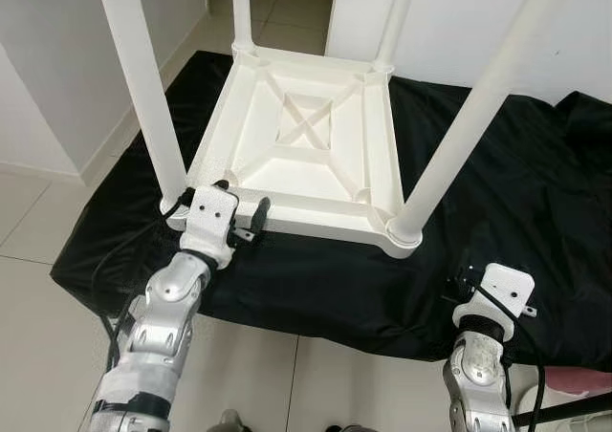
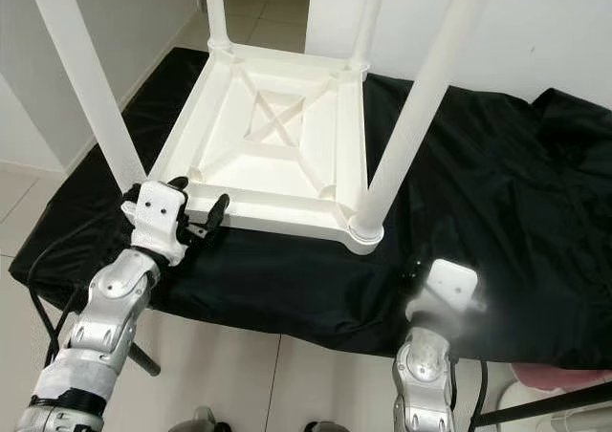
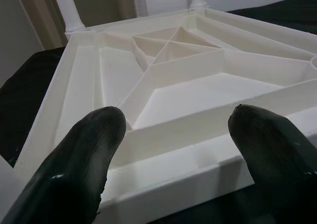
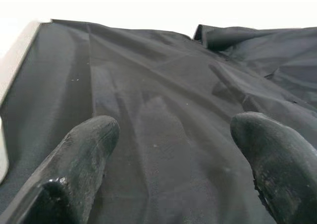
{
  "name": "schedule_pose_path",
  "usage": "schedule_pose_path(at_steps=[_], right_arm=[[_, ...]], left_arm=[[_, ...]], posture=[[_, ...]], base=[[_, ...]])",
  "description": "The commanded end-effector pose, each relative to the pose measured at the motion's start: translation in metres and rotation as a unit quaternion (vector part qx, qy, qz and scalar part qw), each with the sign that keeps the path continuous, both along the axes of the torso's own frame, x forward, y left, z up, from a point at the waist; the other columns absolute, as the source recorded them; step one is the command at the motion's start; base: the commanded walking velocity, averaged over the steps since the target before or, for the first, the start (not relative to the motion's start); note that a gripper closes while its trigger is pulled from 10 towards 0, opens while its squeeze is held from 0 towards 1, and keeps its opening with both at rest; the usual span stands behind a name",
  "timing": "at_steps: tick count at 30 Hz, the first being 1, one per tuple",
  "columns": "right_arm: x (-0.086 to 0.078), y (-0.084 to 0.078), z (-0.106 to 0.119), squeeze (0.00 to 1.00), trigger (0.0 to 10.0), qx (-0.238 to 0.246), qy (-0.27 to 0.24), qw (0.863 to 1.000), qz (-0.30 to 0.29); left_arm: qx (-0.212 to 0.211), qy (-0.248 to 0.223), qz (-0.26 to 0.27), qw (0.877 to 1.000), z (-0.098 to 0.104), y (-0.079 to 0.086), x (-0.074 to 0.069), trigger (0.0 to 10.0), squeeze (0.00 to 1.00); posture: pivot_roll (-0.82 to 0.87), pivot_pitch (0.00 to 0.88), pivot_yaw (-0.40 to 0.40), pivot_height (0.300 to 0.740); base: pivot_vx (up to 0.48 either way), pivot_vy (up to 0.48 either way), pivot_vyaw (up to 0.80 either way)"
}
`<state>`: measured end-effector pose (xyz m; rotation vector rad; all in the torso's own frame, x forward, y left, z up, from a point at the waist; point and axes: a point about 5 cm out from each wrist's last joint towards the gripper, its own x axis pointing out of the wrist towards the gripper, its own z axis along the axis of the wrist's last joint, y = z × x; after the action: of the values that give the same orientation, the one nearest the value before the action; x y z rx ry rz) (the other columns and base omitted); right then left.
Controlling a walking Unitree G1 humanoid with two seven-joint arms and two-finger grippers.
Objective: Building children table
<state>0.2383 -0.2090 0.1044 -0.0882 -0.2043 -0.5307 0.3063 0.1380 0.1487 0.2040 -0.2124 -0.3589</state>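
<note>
I have white table [image 1: 306, 136] upside down on black cloth [image 1: 497, 212], four legs up. Left gripper [image 1: 241, 212] at near rim by 7 o'clock leg [image 1: 143, 78], fingers [image 3: 74, 159] apart, gripping nothing. Right gripper [image 4: 173, 164] at 5 o'clock over bare cloth, fingers spread, empty. My worry: rim nudge skids table on slick cloth; legs possibly not seated, could topple.
</note>
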Motion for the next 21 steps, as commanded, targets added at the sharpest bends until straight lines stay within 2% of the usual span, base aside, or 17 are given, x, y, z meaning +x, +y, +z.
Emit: schedule_pose_path(at_steps=[1, 7, 14, 15, 16, 17, 18, 19, 21], right_arm=[[-0.003, 0.004, 0.002, 1.00, 10.0, 0.005, -0.014, 1.000, 0.019], [-0.004, 0.010, 0.005, 1.00, 10.0, 0.020, -0.029, 0.997, 0.066], [-0.006, 0.019, 0.008, 1.00, 10.0, 0.013, -0.032, 0.992, 0.123], [-0.007, 0.022, 0.010, 0.00, 10.0, 0.008, -0.033, 0.990, 0.140], [-0.008, 0.024, 0.011, 0.00, 10.0, 0.005, -0.034, 0.988, 0.152], [-0.010, 0.025, 0.011, 0.00, 10.0, -0.002, -0.034, 0.987, 0.160], [-0.010, 0.025, 0.011, 0.00, 10.0, -0.002, -0.034, 0.987, 0.160], [-0.011, 0.026, 0.012, 0.00, 10.0, -0.008, -0.035, 0.985, 0.168], [-0.011, 0.027, 0.014, 0.00, 10.0, -0.010, -0.038, 0.983, 0.180]], left_arm=[[0.014, 0.012, -0.099, 0.995, -0.002, -0.011, -0.008, 10.0, 0.00], [-0.001, 0.014, -0.124, 0.992, 0.003, -0.016, -0.014, 10.0, 0.00], [-0.009, 0.015, -0.143, 0.990, 0.008, -0.021, -0.017, 10.0, 0.00], [-0.008, 0.014, -0.147, 0.989, 0.009, -0.022, -0.018, 10.0, 1.00], [-0.008, 0.013, -0.151, 0.988, 0.010, -0.022, -0.018, 10.0, 1.00], [-0.002, 0.013, -0.149, 0.989, 0.009, -0.022, -0.018, 10.0, 0.64], [-0.002, 0.013, -0.149, 0.989, 0.009, -0.022, -0.018, 10.0, 0.64], [0.004, 0.013, -0.147, 0.989, 0.009, -0.022, -0.018, 10.0, 0.00], [0.007, 0.017, -0.151, 0.988, 0.008, -0.023, -0.019, 10.0, 0.00]], posture=[[0.05, 0.113, -0.040, 0.740], [0.05, 0.112, -0.043, 0.740], [0.05, 0.109, -0.044, 0.740], [0.05, 0.108, -0.043, 0.740], [0.05, 0.108, -0.043, 0.740], [0.05, 0.109, -0.040, 0.740], [0.05, 0.109, -0.040, 0.740], [0.04, 0.110, -0.040, 0.740], [0.04, 0.113, -0.038, 0.740]], base=[[0.000, 0.000, 0.00], [0.000, 0.000, 0.00], [0.000, 0.000, 0.00], [0.000, 0.000, 0.00], [0.000, 0.000, 0.00], [0.000, 0.000, 0.00], [0.000, 0.000, 0.00], [0.000, 0.000, 0.00], [0.000, 0.000, 0.00]])
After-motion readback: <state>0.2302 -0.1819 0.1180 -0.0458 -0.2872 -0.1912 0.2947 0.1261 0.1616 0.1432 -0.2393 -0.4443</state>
